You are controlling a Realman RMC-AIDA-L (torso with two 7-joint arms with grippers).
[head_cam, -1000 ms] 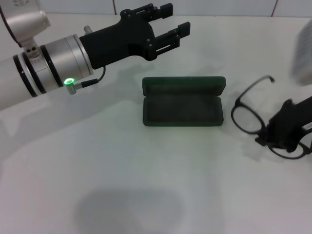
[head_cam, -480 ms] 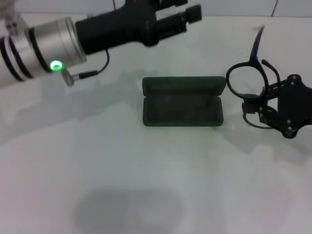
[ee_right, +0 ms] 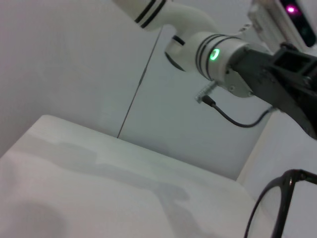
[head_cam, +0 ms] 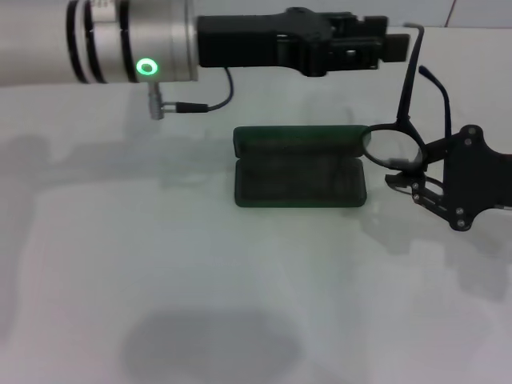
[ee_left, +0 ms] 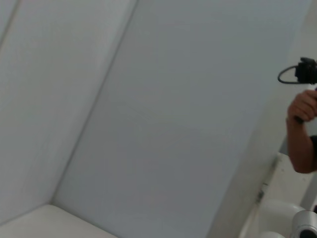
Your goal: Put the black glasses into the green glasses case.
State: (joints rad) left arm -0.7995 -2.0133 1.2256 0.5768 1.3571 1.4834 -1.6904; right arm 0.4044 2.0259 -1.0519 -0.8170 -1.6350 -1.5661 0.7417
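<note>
Gripping the black glasses (head_cam: 396, 144), the right tool (head_cam: 412, 182) hangs beside the green glasses case (head_cam: 300, 166).

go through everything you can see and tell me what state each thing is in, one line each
case: open, lid tipped back, nothing inside, resting on the table.
glasses: unfolded, held off the table beside the case's right end, temples pointing up.
right gripper: shut on the glasses' frame, beside the case.
left gripper: raised beyond the case, reaching toward the glasses' temple, holding nothing.
</note>
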